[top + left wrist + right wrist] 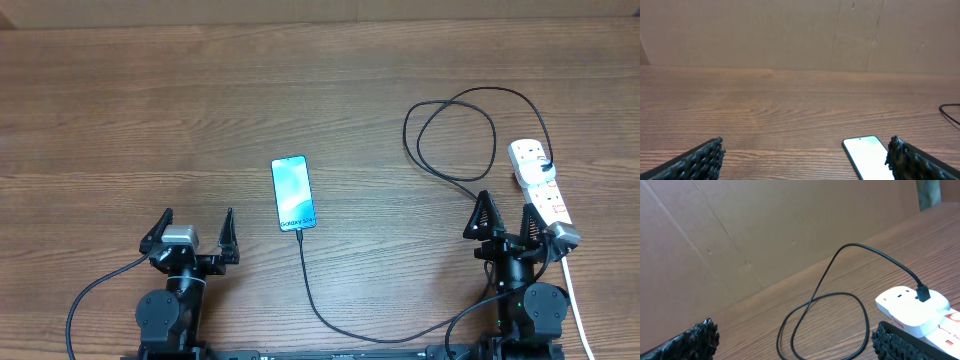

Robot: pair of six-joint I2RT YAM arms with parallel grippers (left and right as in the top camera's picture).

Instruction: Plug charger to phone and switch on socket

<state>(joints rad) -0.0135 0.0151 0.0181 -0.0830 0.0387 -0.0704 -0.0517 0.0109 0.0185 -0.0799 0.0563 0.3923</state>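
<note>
The phone (292, 192) lies face up in the middle of the table, its light blue screen lit. The black charger cable (310, 290) runs from the phone's near end, curves along the front edge, and loops (455, 135) back to the white socket strip (540, 180) at the right, where it is plugged in. My left gripper (196, 238) is open and empty, left of the phone. My right gripper (508, 222) is open and empty, just left of the strip. The phone (867, 155) shows in the left wrist view, the strip (915, 305) and cable loop (825, 325) in the right wrist view.
A brown cardboard wall (800, 30) stands along the far side of the wooden table (150, 120). The strip's thick white cord (575, 300) runs off the front right edge.
</note>
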